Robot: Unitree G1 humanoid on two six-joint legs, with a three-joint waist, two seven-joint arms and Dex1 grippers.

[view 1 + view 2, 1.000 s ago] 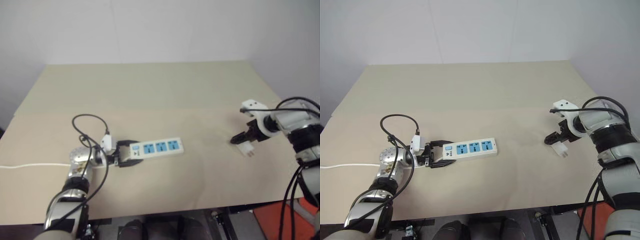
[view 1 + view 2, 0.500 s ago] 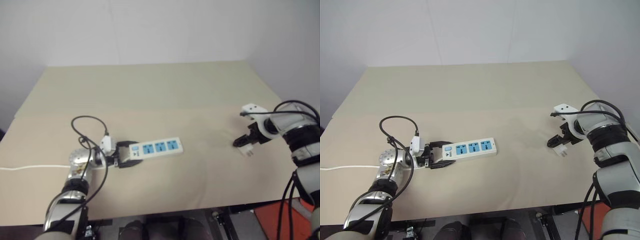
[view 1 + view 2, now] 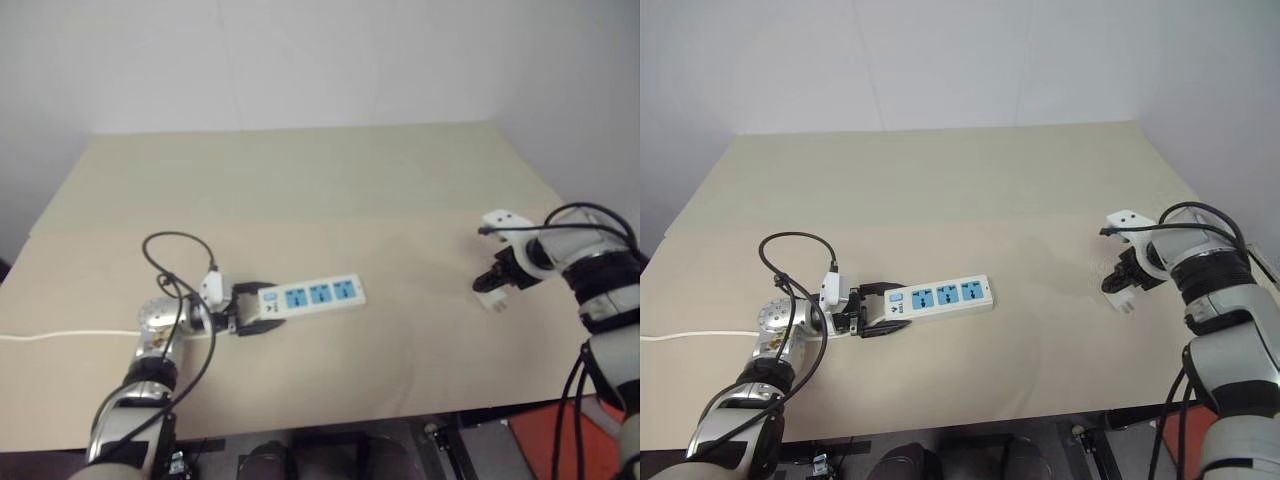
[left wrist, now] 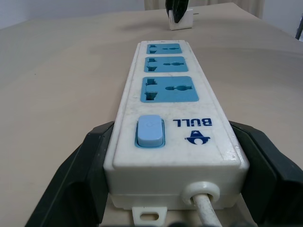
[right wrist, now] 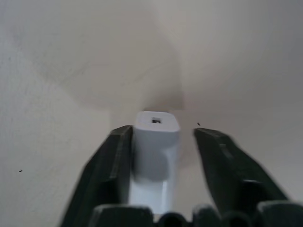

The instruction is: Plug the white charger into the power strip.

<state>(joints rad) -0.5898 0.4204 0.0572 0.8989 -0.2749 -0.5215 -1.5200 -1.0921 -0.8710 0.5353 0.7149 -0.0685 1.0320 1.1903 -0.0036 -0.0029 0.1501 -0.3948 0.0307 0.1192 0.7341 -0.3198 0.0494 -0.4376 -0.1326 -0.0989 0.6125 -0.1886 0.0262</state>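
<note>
The power strip [image 3: 312, 295] lies flat on the tan table, a long white bar with three blue sockets [image 4: 169, 89]. My left gripper [image 3: 266, 305] is shut on its switch end, one black finger [image 4: 90, 156] pressed on each side. The white charger [image 3: 494, 299] rests on the table at the right, far from the strip. My right gripper [image 3: 489, 286] points down over it with its fingers on either side. In the right wrist view one finger [image 5: 116, 151] touches the charger [image 5: 155, 139], and a small gap remains at the other.
The strip's thin white cord [image 3: 60, 333] runs off the table's left edge. A black cable [image 3: 172, 250] loops above my left wrist. The table's [image 3: 300, 180] right edge lies close behind the charger, and its front edge is near both arms.
My right gripper's fingers have narrowed from wide open to close around the charger. The left gripper and the power strip have not moved.
</note>
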